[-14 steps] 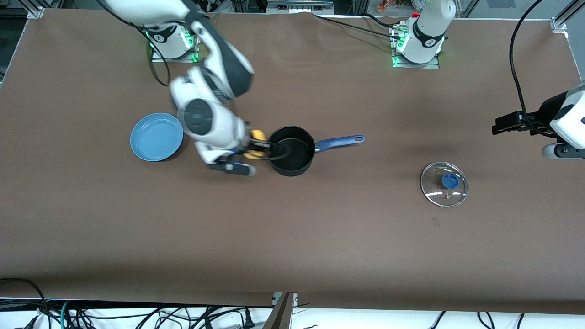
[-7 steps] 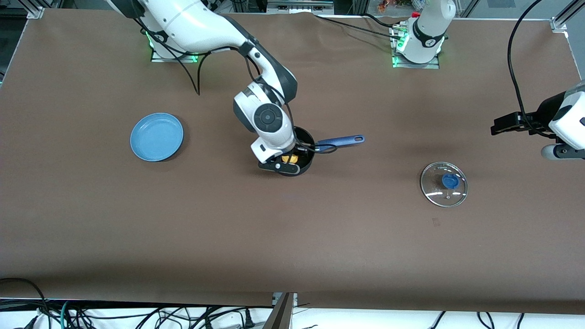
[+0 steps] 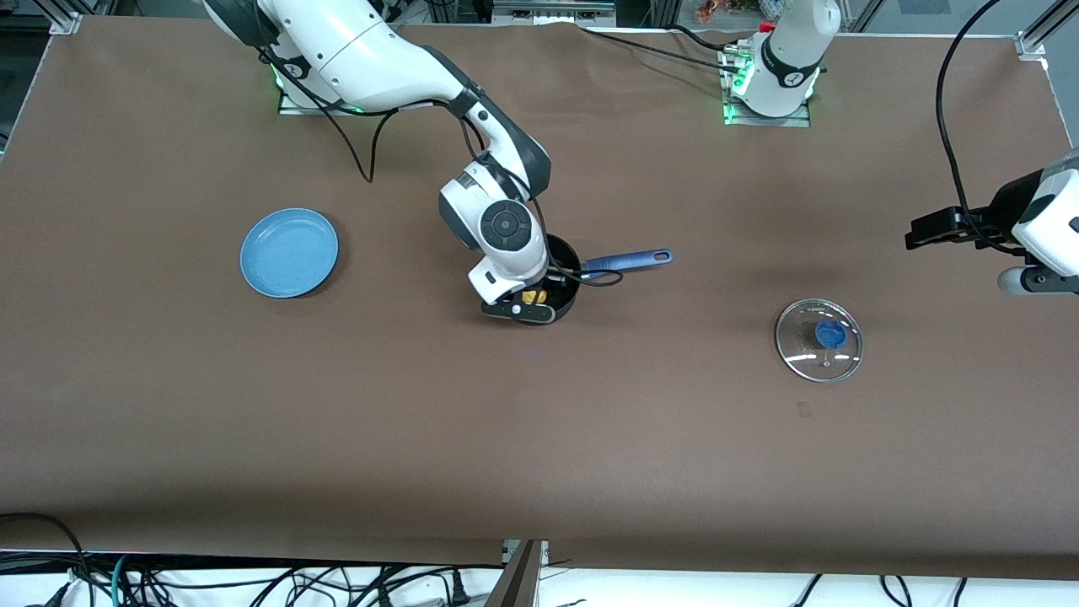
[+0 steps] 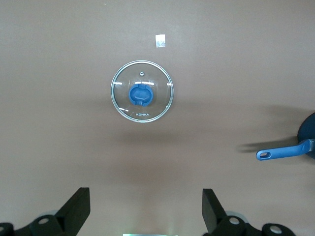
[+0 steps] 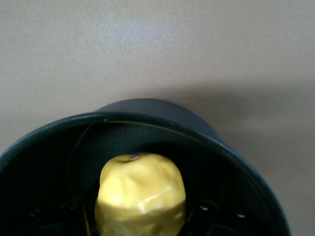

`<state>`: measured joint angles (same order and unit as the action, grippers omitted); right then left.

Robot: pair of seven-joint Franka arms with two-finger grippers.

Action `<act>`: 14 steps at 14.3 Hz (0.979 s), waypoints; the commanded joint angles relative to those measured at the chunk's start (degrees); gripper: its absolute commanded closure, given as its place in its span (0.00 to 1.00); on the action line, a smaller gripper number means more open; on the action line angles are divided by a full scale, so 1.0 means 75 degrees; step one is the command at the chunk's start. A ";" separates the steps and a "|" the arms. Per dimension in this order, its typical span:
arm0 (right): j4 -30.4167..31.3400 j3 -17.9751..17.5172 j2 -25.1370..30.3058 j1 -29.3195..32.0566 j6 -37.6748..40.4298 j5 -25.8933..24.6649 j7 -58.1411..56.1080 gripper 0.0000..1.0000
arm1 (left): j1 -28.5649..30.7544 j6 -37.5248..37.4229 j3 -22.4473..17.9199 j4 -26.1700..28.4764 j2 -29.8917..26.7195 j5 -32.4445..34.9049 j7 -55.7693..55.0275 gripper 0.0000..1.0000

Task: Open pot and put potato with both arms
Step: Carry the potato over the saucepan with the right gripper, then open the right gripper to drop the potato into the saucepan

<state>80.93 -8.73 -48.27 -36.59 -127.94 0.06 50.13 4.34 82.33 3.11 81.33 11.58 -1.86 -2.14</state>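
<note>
Uncovered black pot (image 3: 563, 282) mid-table, blue handle toward left arm's end, yellow potato (image 5: 141, 193) inside

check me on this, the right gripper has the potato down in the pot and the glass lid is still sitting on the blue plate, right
Not quite. The glass lid lies flat on the bare table toward the left arm's end, apart from the blue plate, as the front view shows. The rest holds: the right gripper has the potato down in the pot.
</note>
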 commanded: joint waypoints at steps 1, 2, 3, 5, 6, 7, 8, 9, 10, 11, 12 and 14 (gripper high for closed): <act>-0.0255 0.0075 -0.0022 -0.0114 0.0077 -0.0137 0.0102 0.00 | -0.0028 -0.0138 0.0007 -0.0169 0.0049 0.0037 -0.0090 0.00; -0.0255 0.0075 0.0060 -0.0091 0.0217 -0.0137 0.0101 0.00 | -0.0028 -0.0138 -0.0004 -0.0169 0.0049 0.0037 -0.0090 0.00; -0.0290 0.0075 0.0177 -0.0079 0.0427 -0.0125 0.0090 0.00 | -0.0028 -0.0126 -0.0004 -0.0169 0.0061 0.0037 -0.0090 0.00; -0.0302 0.0179 0.0726 -0.0020 0.1035 -0.0113 0.0066 0.00 | -0.0028 -0.0126 -0.0004 -0.0169 0.0061 0.0037 -0.0102 0.00; -0.0290 0.0343 0.1077 -0.0009 0.1282 -0.0125 0.0031 0.00 | -0.0040 -0.0126 -0.0004 -0.0169 0.0061 0.0037 -0.0102 0.00; -0.0290 0.0565 0.1405 -0.0008 0.1540 -0.0148 -0.0004 0.00 | -0.0028 -0.0126 -0.0004 -0.0169 0.0061 0.0037 -0.0102 0.00; -0.0290 0.0718 0.1745 -0.0008 0.1832 -0.0137 -0.0039 0.00 | -0.0028 -0.0126 -0.0004 -0.0169 0.0061 0.0037 -0.0102 0.00; -0.0290 0.0882 0.2038 0.0003 0.2137 -0.0137 -0.0051 0.00 | -0.0028 -0.0126 -0.0004 -0.0169 0.0061 0.0037 -0.0102 0.00; -0.0290 0.1069 0.2331 0.0003 0.2442 -0.0137 -0.0121 0.00 | -0.0040 -0.0126 0.0007 -0.0169 0.0061 0.0025 -0.0102 0.00; -0.0278 0.1280 0.2601 0.0015 0.2816 -0.0113 -0.0435 0.00 | -0.0040 -0.0126 0.0007 -0.0169 0.0061 0.0037 -0.0102 0.00; -0.0278 0.1549 0.2848 0.0027 0.3249 -0.0067 -0.0971 0.00 | -0.0040 -0.0126 0.0007 -0.0169 0.0061 0.0037 -0.0102 0.00; -0.0267 0.2239 0.3340 0.0108 0.3825 0.0236 -0.2271 0.00 | -0.0040 -0.0126 0.0007 -0.0169 0.0061 0.0037 -0.0102 0.00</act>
<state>77.09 4.18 -27.21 -36.30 -102.50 -0.06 40.84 4.29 82.33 3.12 81.33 11.67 -1.86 -2.14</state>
